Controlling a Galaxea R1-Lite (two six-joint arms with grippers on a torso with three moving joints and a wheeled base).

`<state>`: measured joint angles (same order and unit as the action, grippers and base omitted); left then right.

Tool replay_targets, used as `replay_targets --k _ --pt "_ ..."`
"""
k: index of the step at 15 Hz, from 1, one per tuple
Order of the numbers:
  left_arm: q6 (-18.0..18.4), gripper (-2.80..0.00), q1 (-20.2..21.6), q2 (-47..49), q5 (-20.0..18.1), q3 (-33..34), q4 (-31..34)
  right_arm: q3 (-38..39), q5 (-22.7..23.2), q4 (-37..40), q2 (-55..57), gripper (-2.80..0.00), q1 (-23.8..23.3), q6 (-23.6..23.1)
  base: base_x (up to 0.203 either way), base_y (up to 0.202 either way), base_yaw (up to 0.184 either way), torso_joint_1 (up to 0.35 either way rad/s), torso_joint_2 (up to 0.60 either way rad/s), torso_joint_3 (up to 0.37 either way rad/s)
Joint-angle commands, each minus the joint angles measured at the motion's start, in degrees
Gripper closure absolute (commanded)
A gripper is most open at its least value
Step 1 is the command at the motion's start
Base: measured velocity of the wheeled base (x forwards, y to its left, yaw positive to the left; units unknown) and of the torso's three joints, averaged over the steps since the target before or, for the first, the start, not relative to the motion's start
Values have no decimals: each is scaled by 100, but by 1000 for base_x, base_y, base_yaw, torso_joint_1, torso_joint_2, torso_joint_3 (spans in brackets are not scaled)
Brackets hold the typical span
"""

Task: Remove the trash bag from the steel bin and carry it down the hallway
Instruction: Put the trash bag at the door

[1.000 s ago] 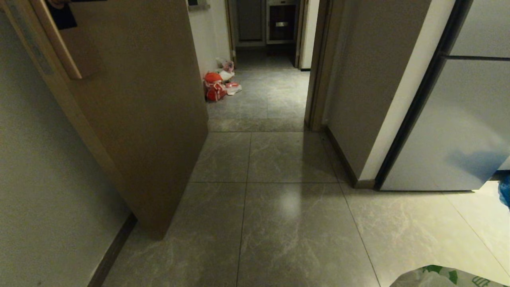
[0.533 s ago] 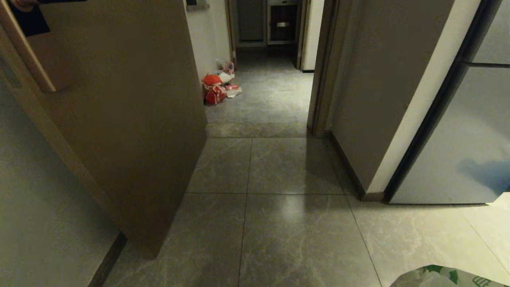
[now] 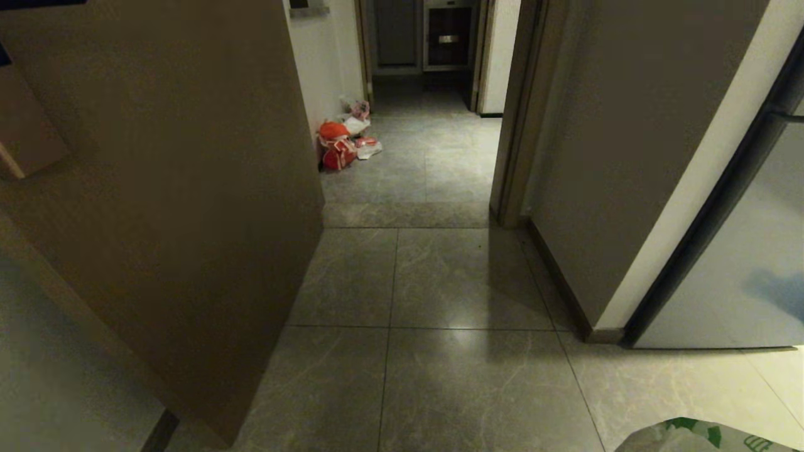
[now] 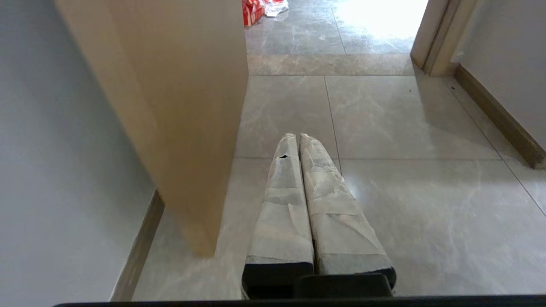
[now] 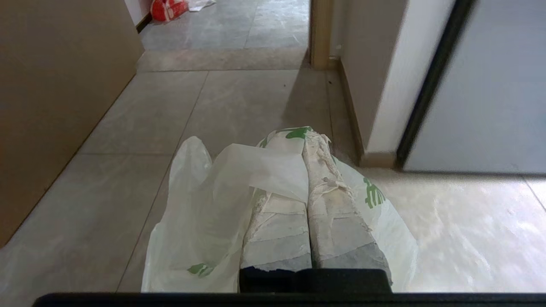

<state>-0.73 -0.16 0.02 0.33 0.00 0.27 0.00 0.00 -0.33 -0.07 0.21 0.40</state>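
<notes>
In the head view, the hallway (image 3: pixel 433 276) is seen running ahead over grey marbled floor tiles, with a brown wooden door (image 3: pixel 188 207) standing open on the left and a wall corner (image 3: pixel 628 188) with a dark-framed pale panel (image 3: pixel 741 276) on the right. Farther down, against the left wall, a red-orange bag (image 3: pixel 335 147) is set on the floor beside some white litter (image 3: pixel 367 147). Only a small part of the trash bag (image 3: pixel 697 437) is shown, at the bottom right edge of the picture; neither arm is seen here.

In the left wrist view, the left gripper (image 4: pixel 298 135) is held out over the tiles, its two tape-wrapped fingers (image 4: pixel 281 204) pressed together with nothing between them. The door edge is just beside it, and the red-orange bag (image 4: pixel 252 10) lies well ahead.

In the right wrist view, the right gripper (image 5: pixel 306 134) is closed on the trash bag (image 5: pixel 204 226). The thin white plastic with green printing is pinched between the fingers (image 5: pixel 337 217), draped over the top of one finger, and left hanging on both sides of the gripper above the floor. The steel bin is seen in none of the views.
</notes>
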Motion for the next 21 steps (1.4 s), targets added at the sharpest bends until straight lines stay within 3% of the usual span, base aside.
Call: replay_targets --k 1,21 --pt "-5 0 -2 -2 2 9 0 18 0 -2 -10 0 -3 3 194 0 3 2 2 6" --pt "3 0 -2 -2 2 9 0 18 0 -2 -10 0 -3 4 192 0 0 4 3 3"
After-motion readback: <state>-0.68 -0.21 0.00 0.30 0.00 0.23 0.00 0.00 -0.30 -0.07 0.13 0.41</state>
